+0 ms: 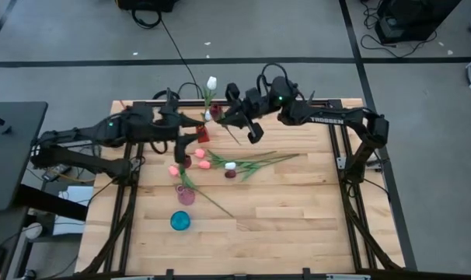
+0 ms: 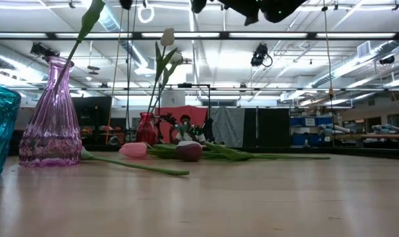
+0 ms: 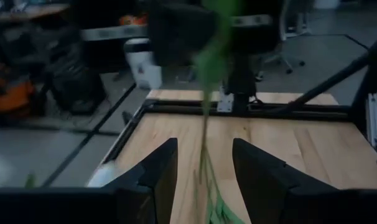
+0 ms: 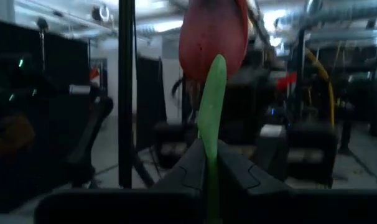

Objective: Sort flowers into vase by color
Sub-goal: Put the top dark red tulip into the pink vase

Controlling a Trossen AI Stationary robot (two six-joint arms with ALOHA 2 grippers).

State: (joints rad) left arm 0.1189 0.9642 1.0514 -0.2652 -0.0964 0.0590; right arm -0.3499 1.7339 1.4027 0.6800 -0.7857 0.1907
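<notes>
My right gripper is raised over the table's far middle, shut on a dark red tulip. The tulip's head hangs beside the red vase, which holds a white tulip. My left gripper is open and raised just left of the red vase. In its wrist view a blurred green stem shows through the gap. A pink vase with a stem in it and a teal vase stand nearer. Several tulips lie on the table. My right gripper pinches the red tulip's green stem between its two fingertips, a little below the head. The fingers come roughly level from the table's right. The head stands up past the fingertips, the whole flower is lifted clear, and the rest of the stem trails down behind.
The loose tulips, with pink, white and maroon heads, lie mid-table with their stems pointing right. One long stem lies beside the pink vase. Bare wood stretches along the near and right parts.
</notes>
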